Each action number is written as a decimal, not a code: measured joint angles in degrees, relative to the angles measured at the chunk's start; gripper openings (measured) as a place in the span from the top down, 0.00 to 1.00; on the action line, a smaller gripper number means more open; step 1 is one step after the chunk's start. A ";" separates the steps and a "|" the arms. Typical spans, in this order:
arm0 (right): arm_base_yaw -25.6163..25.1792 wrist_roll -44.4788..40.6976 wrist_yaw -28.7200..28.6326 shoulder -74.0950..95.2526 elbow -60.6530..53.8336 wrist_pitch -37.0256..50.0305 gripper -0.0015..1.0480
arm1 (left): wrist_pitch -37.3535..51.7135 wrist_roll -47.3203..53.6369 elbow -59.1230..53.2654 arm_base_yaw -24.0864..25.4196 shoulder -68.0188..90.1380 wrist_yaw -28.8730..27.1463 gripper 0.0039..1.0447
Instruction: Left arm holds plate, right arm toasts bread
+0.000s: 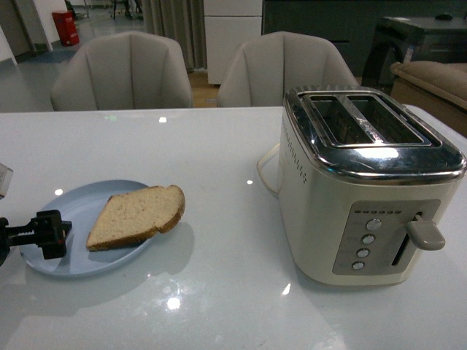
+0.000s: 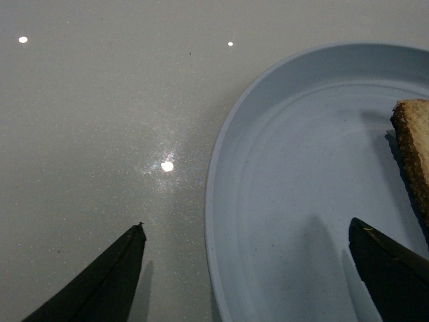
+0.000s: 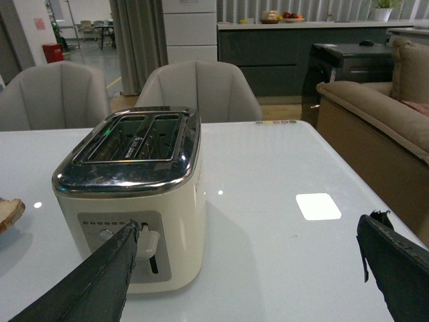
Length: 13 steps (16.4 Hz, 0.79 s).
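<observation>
Bread [image 1: 136, 216] overhangs the plate [image 1: 79, 201]; my open, empty left hand [image 2: 246, 227] straddles its rim, so a rough pinch could spill it.

Cream toaster [image 1: 365, 182] with a chromed top, standing on the glossy white table [image 1: 219, 146], to the right in the front view; two long slots [image 1: 363, 120] open upward; lever [image 1: 425, 233] at the top of its track, beside a column of four round buttons [image 1: 365, 245]; left chair [image 1: 120, 71] and right chair [image 1: 284, 65], pale and upholstered, behind the far table edge; beige sofa [image 3: 375, 107] to the right; red bin [image 1: 66, 28] and grey curtain [image 1: 171, 22] in the background.
</observation>
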 joint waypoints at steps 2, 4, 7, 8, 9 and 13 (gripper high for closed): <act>0.00 0.00 0.00 0.00 0.00 0.00 0.06 | 1.49 -0.57 -0.02 -0.02 0.33 -0.50 0.32; 0.00 0.00 0.00 -0.02 0.00 0.00 0.06 | 2.27 -1.31 -0.07 0.00 0.33 -0.96 0.52; 0.00 0.00 0.00 0.00 0.00 -0.02 0.06 | 3.04 -1.95 -0.28 0.07 0.33 -1.66 0.89; 0.00 0.00 0.00 0.00 0.00 0.00 0.06 | 3.50 -2.60 -0.31 0.17 0.33 -1.09 0.97; 0.00 0.00 0.00 0.00 0.00 0.00 0.06 | 3.80 -3.41 -0.37 0.22 0.31 -0.90 0.98; 0.00 0.00 0.00 0.00 0.00 0.00 0.06 | 2.56 -4.90 -1.49 0.90 -0.79 -0.42 0.98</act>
